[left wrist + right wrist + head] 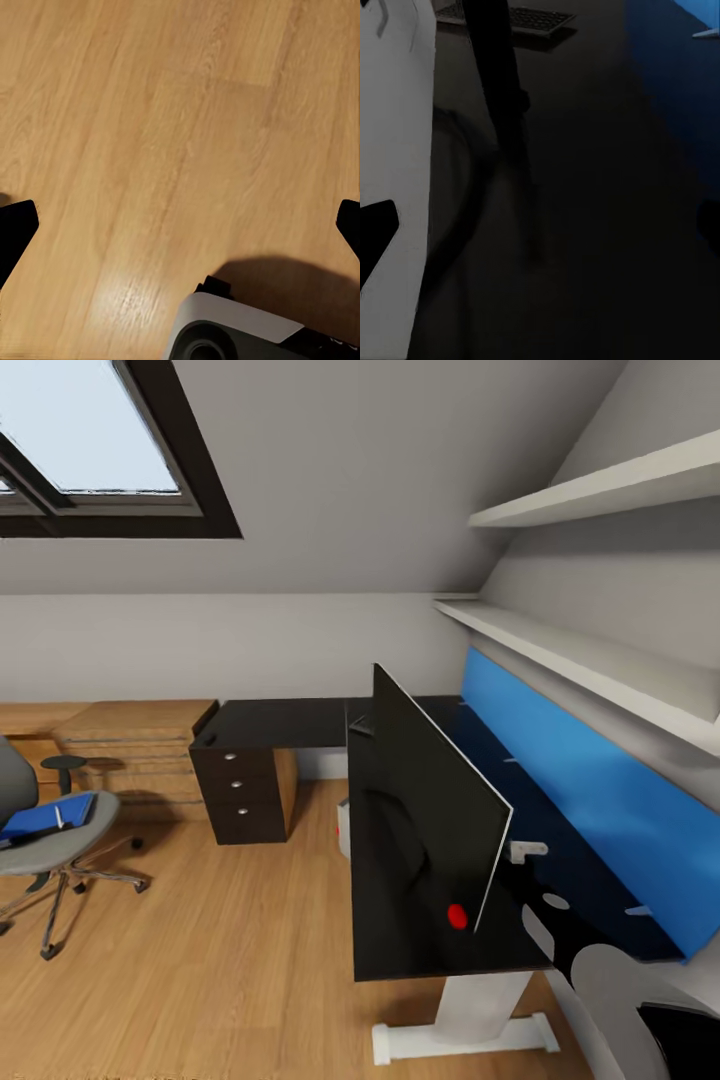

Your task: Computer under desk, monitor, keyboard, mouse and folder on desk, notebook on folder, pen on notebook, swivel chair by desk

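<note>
Sloped attic walls and a wood floor (pixel 240 960) framed your view, with the L-shaped black table (pixel 290 722) along the right wall. On it the monitor (pixel 430 810) stood upright, edge-on to you, a red dot at its lower corner, in front of the blue back panel (pixel 570 800). The keyboard (pixel 521 16) lay on the table top beyond the monitor stand. The swivel chair (pixel 50 830) stood well apart at your left, with a blue flat item (pixel 45 818) on its seat. A light-wood cabinet (pixel 130 745) stood beside the drawer unit (pixel 240 790). Your left gripper (pixel 180 225) hung over bare floor, fingers spread wide and holding nothing; your right gripper (pixel 540 225) was likewise spread wide over the table.
</note>
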Tool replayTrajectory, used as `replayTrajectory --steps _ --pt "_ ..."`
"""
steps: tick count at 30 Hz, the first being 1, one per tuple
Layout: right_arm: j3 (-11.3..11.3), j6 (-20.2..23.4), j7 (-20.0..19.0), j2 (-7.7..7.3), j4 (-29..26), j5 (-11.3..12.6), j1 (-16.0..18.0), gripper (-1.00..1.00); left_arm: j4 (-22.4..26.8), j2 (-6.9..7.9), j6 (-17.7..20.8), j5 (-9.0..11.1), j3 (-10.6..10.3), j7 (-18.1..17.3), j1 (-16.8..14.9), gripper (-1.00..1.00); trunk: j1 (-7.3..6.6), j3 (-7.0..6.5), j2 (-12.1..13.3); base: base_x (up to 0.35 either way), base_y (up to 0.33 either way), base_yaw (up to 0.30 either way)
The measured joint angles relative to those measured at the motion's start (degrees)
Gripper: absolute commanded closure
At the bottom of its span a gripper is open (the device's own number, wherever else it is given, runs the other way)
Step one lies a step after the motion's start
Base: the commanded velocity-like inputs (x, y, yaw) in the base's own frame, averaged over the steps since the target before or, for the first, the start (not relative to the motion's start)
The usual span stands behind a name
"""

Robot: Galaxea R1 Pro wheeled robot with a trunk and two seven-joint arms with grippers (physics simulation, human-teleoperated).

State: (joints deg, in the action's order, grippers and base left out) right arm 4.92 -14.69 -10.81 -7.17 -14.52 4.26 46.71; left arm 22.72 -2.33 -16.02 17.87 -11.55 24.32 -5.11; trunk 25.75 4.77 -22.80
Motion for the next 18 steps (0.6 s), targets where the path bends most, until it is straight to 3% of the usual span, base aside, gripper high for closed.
replayTrajectory --steps 18 --pt "-0.15 -3.31 0.01 0.22 1.06 0.06 -0.10 -1.00 -0.08 0.01 0.02 0.01 -0.03 -0.05 0.00 -1.00 0.00 -0.96 0.00 0.000 0.000 0.229"
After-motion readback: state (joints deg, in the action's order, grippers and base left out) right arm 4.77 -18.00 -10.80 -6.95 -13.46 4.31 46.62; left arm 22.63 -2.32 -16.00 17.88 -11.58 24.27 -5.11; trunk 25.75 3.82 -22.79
